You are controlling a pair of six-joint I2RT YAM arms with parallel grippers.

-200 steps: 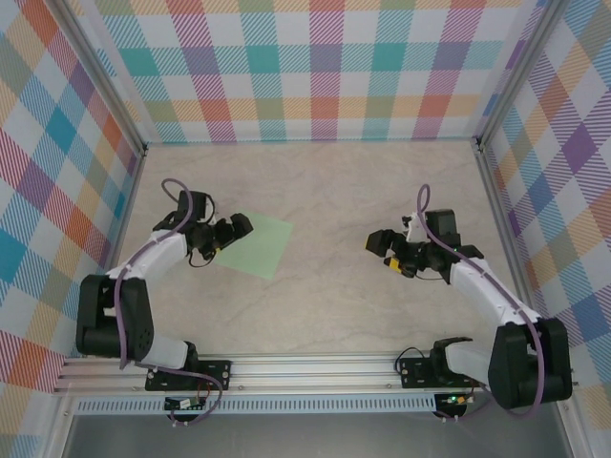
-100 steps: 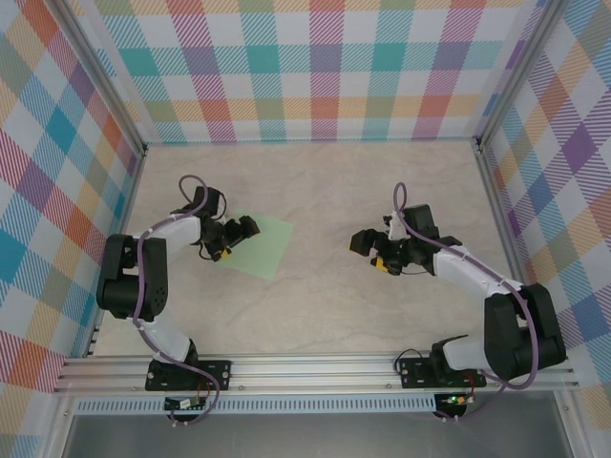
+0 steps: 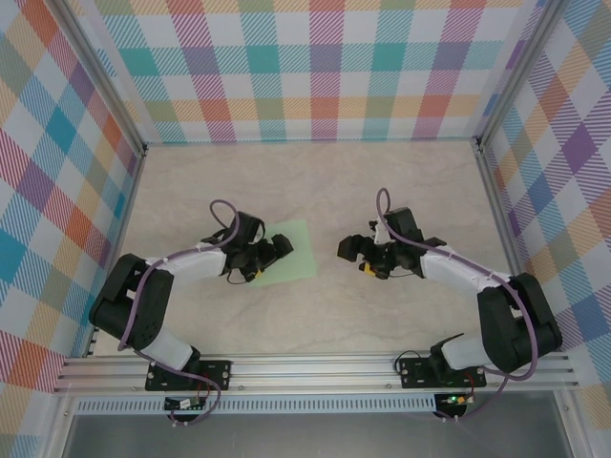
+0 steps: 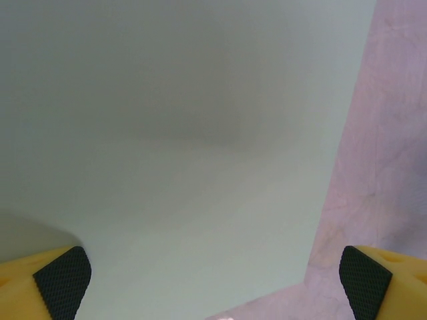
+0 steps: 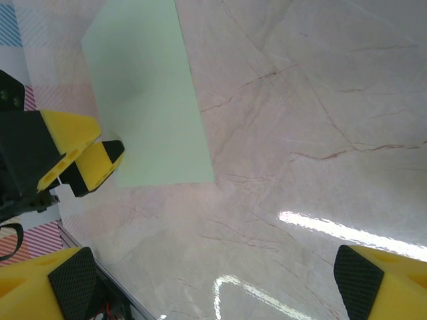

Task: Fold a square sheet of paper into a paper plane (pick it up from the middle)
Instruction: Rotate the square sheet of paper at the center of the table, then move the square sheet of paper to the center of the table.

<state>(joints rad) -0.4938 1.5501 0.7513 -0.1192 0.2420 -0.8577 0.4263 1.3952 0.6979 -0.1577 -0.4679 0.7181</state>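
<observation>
nothing folded yet: the pale mint-green square paper sheet [image 3: 296, 260] lies flat under open left fingers [image 4: 63, 275], right fingers [image 5: 73, 280] open nearby.

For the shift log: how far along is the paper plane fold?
Done: nothing folded; the square sheet of paper lies flat and uncreased on the table. In hand: the left gripper is open over it, nothing gripped; the right gripper is open over bare table beside it. Left: the pickup and every fold.

The white left arm [image 3: 191, 261] and white right arm [image 3: 458, 272] bend low, pointing at each other. The left black-and-yellow gripper [image 3: 275, 248] and right gripper [image 3: 349, 249] have fingers spread wide.
</observation>
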